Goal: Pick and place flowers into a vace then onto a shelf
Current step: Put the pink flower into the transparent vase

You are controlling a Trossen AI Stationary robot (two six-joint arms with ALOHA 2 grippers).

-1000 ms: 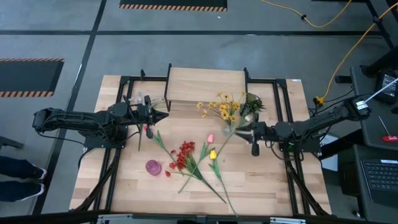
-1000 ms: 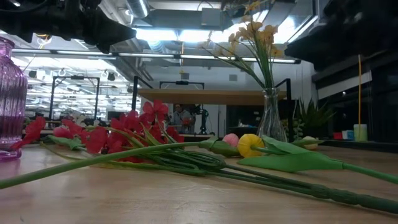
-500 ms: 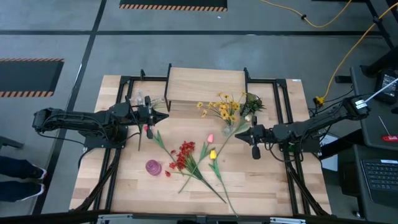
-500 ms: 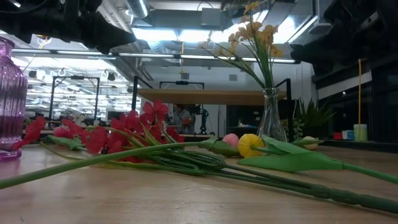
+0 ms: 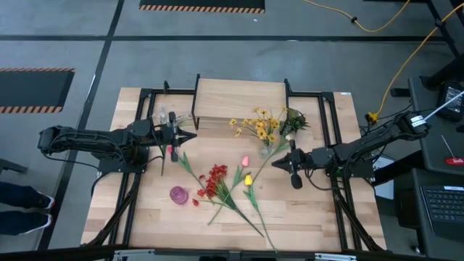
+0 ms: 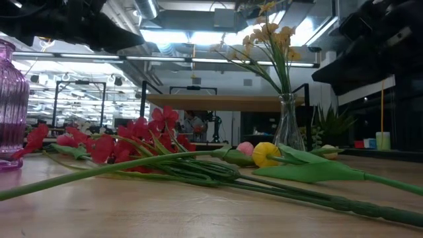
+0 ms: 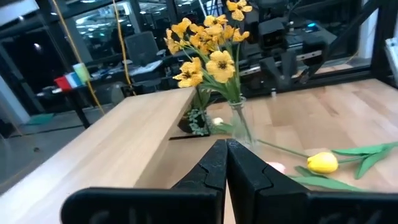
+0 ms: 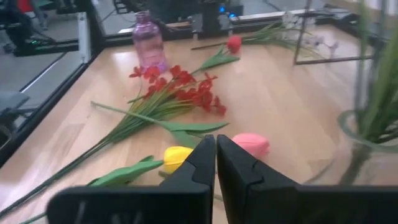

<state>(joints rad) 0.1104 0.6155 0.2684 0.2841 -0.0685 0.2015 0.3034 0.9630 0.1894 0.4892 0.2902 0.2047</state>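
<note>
Both jaws clenched, grasping nothing; we advise the right gripper (image 5: 274,162) reopen before descending squarely over the pink tulip (image 8: 251,144) stem.

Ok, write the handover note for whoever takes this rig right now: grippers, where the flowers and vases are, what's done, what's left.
Left gripper: shut, empty, waiting by the shelf's left end.
Right gripper: shut, empty, low over the table beside the clear vase.
Done: the yellow blossoms stand in the clear vase, which is on the table in front of the shelf, not on it.
Loose on the table: red berry spray, pink tulip, yellow tulip, red tulip.
Purple vase: empty, front left.
Left: put the loose stems in a vase, then lift the vases onto the shelf.
</note>
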